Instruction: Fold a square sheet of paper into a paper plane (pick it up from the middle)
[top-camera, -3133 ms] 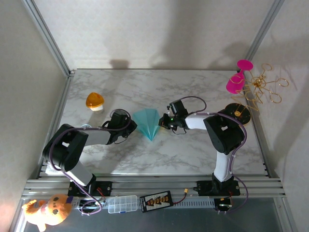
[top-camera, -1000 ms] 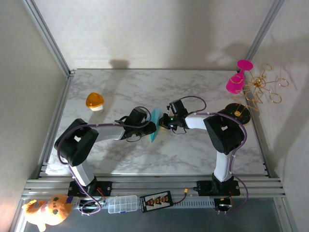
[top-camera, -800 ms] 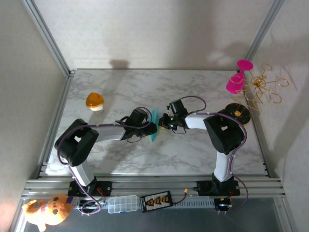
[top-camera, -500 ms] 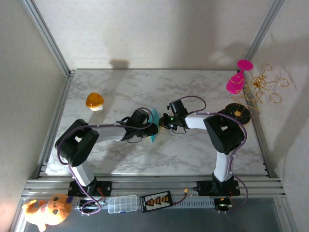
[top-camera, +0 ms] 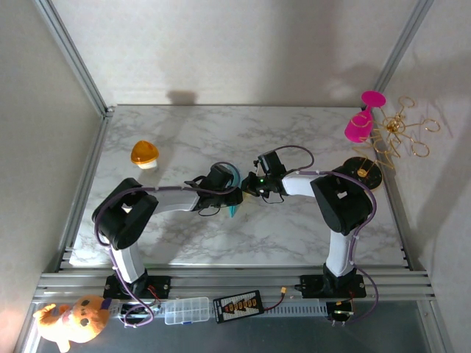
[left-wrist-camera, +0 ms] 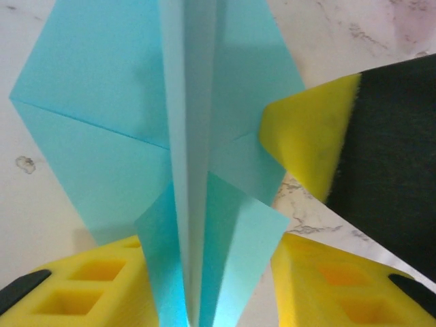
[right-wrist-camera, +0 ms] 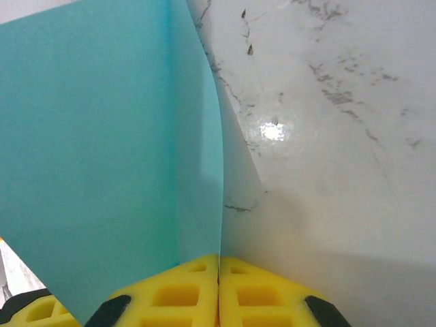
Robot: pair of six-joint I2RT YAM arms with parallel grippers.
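The teal sheet of paper [top-camera: 234, 209] is creased into a pointed shape and lies with wings spread at the table's middle, held by the right gripper only. In the left wrist view the paper [left-wrist-camera: 122, 102] shows a raised centre crease with wings spread flat on the marble. My left gripper [left-wrist-camera: 211, 272] straddles the crease, jaws apart, with marble showing beside the right finger [left-wrist-camera: 327, 286]. My right gripper [right-wrist-camera: 219, 262] is shut on the paper's edge [right-wrist-camera: 102, 136], which rises from between its pads. From above, the left gripper [top-camera: 227, 194] and right gripper [top-camera: 249, 187] nearly meet.
An orange dome [top-camera: 145, 154] sits at the left of the marble table [top-camera: 294, 235]. A pink stand [top-camera: 359, 125], a gold wire figure [top-camera: 401, 136] and a black disc [top-camera: 364, 170] crowd the right edge. The right gripper's yellow pad [left-wrist-camera: 306, 143] is close by in the left wrist view.
The paper is still spread wide, but my left gripper now hides part of it from above. My left gripper moved right onto it and its jaws widened. The right arm stayed put.
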